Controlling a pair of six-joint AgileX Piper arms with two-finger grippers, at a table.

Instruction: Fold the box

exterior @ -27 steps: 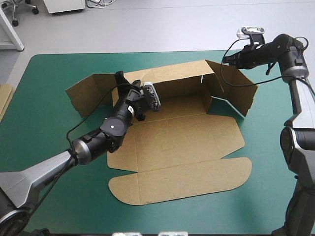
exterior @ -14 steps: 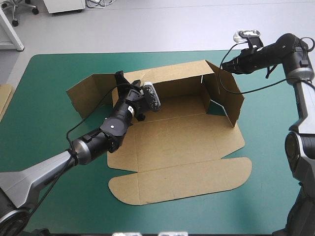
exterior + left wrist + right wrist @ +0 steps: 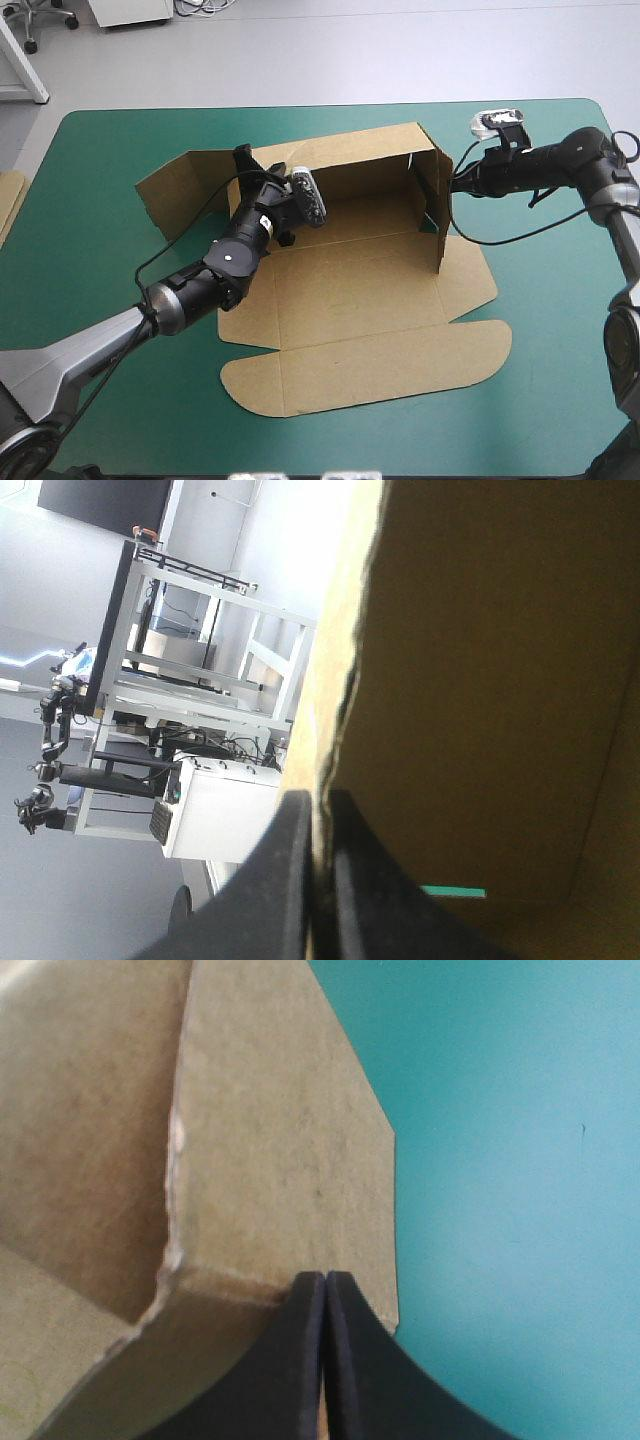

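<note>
Box (image 3: 350, 290), one; left claw (image 3: 320, 802) clamps its wall; right claw (image 3: 325, 1280) clenched beside it.

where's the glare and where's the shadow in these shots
High view: even light, a soft shadow inside the raised right wall of the box. Left wrist view: the background glares white, the box face by the left gripper in shade. Right wrist view: flat light, no glare on the teal-green cover.
</note>
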